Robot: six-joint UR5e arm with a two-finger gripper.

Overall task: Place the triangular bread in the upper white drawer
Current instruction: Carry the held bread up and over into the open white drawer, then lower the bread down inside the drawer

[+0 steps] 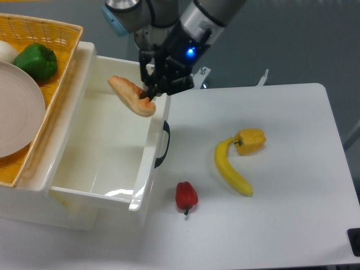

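Three peppers [187,196], one banana [231,171], one bread [131,95], one plate [17,115].
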